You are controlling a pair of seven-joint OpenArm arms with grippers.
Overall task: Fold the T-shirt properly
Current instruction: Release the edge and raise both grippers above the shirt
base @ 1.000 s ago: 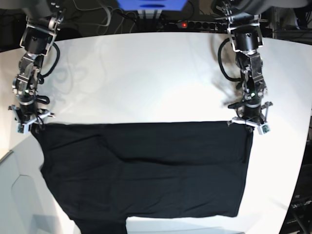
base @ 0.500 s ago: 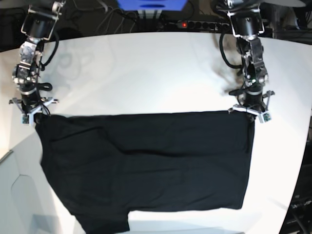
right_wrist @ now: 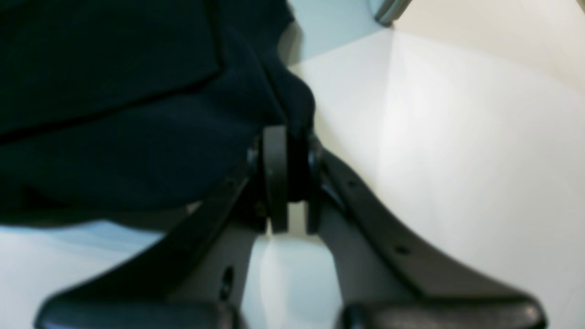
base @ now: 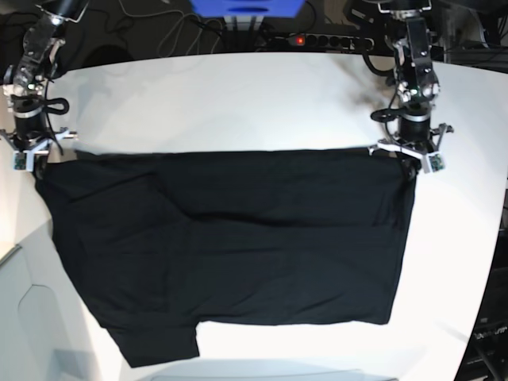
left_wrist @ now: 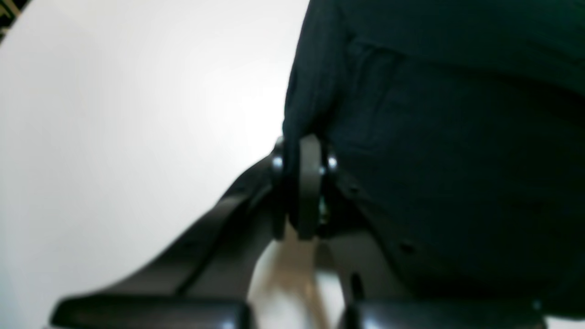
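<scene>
There is one T-shirt (base: 238,246) here, plain black, its far edge lifted off one white worktop (base: 238,103), and two arms, one at each far corner of the cloth. The shirt's far edge runs nearly straight between the two tools, and the body lies toward the near side, where a single sleeve (base: 155,341) sticks out at the near left of the base view. The left tool (base: 414,159), on the right side of that view, has its jaws pressed together on the shirt's corner; from the left wrist camera a bunch of dark fabric (left_wrist: 411,137) is pinched right at the fingertips (left_wrist: 310,183). The right tool (base: 32,155), on the opposite side, is likewise clamped on the other far corner, and its wrist camera shows a fold of the same cloth (right_wrist: 137,114) squeezed between its narrow fingers (right_wrist: 275,178). Both wrist pictures are soft and blurred, so the weave and any seam at the pinch are hard to make out. No print shows on the upward face of the shirt. Behind the worktop I see a power strip (base: 317,40) with a red light and loose cables, dim and partly cut off by the top edge.
</scene>
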